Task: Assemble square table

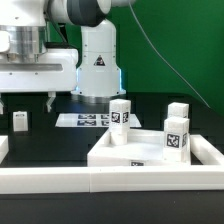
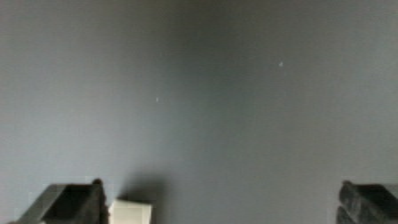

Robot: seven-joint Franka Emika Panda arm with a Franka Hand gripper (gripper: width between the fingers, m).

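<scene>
The square table top (image 1: pixel 140 153) lies white and flat at the front right of the exterior view. Three tagged leg pegs stand upright by it: one at its far left corner (image 1: pixel 120 113), one near its right side (image 1: pixel 177 136), one behind that (image 1: pixel 178 110). Another leg peg (image 1: pixel 20 121) lies on its side alone on the black table at the exterior view's left. My gripper (image 1: pixel 26 102) hangs open just above it. In the wrist view the gripper (image 2: pixel 221 207) is wide open, and the white peg shows just inside one fingertip (image 2: pixel 71 205).
The marker board (image 1: pixel 88 119) lies flat in front of the robot base (image 1: pixel 97 70). A long white rail (image 1: pixel 100 183) borders the black table along the front, with a short white end piece (image 1: pixel 3 150) at the exterior view's left.
</scene>
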